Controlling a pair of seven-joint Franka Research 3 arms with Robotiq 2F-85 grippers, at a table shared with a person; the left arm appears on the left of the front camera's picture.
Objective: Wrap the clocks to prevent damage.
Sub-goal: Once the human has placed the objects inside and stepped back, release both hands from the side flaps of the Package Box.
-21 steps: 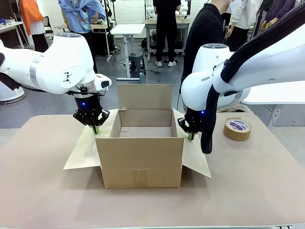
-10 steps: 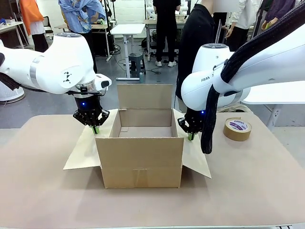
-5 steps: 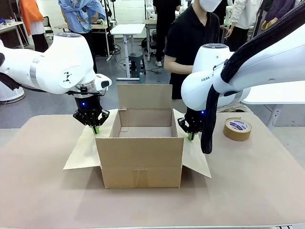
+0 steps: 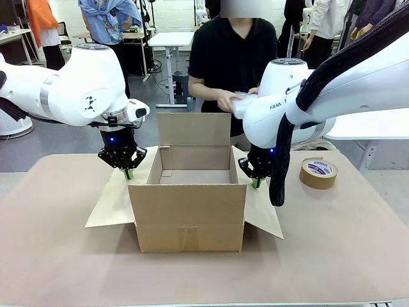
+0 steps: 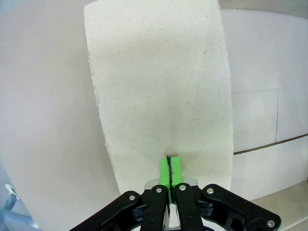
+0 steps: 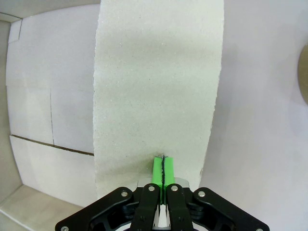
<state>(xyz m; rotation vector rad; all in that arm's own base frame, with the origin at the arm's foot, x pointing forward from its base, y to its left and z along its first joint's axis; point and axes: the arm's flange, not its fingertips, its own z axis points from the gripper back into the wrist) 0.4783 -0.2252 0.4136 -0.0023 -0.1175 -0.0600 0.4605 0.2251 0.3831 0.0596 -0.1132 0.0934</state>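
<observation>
Tan table (image 4: 57, 256) carries an open cardboard box (image 4: 188, 217); the closed left gripper (image 4: 128, 173) and closed right gripper (image 4: 256, 183) rest on its side flaps (image 4: 115, 201); tape roll (image 4: 318, 173) stands apart, rightward.

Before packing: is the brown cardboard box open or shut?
Open: the brown cardboard box has both side flaps splayed outward, its back flap upright, and its bare floor visible inside.

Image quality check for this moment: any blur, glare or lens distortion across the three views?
Front view: even lighting, sharp, only soft shadows under the cardboard box flaps. Left wrist view: the left flap is crisp, colours washed pale, its edges bowed by the wide lens. Right wrist view: same, right flap sharp, no glare.
</observation>
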